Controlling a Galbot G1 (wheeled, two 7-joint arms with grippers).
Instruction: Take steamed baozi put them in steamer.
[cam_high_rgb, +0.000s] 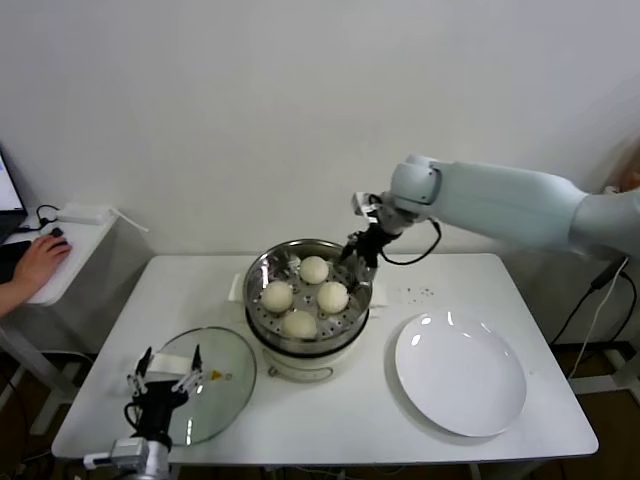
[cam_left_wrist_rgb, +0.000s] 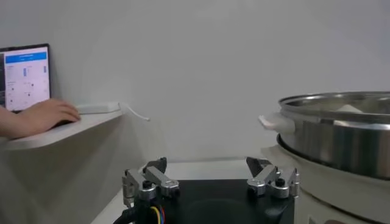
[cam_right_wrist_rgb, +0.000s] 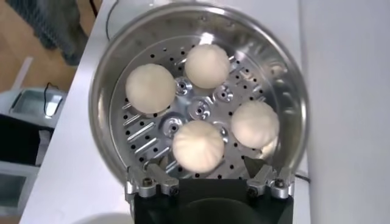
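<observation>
Inside steamer (cam_right_wrist_rgb: 109, 73): four baozi (cam_right_wrist_rgb: 198, 145); right gripper (cam_right_wrist_rgb: 209, 181) above rim, jaws apparently released, empty.

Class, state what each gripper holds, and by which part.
Nothing is held. The right gripper is open over the steamer; the left gripper is open near the glass lid.
</observation>
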